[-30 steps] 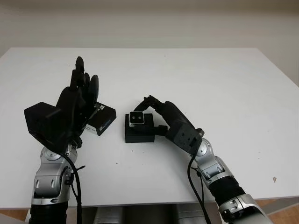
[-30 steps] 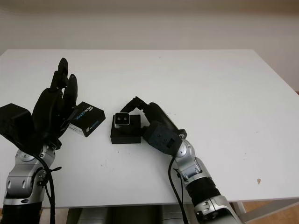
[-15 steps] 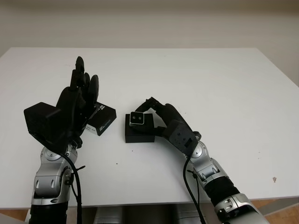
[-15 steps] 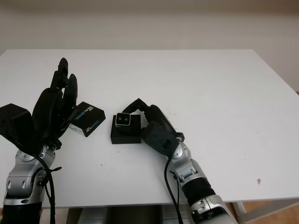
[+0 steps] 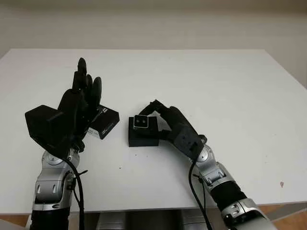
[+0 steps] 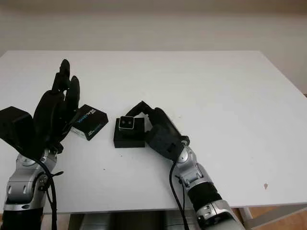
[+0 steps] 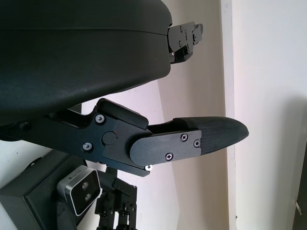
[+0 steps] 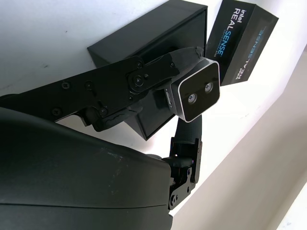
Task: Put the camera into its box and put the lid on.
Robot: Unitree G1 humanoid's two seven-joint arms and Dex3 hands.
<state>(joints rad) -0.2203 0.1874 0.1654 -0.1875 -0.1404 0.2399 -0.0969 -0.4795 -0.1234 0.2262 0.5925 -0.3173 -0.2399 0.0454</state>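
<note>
1. The right hand (image 5: 160, 117) grips the small silver camera (image 5: 140, 122) between its fingers, directly over the open black box (image 5: 143, 136) at the middle of the white table (image 5: 230, 96).
2. The printed lid (image 5: 104, 122) lies just left of the box.
3. The left hand (image 5: 79, 103) is released and raised, partly blocking the lid.

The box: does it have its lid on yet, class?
No. The box is open, the right hand holding the camera over it; the lid lies beside it.
</note>
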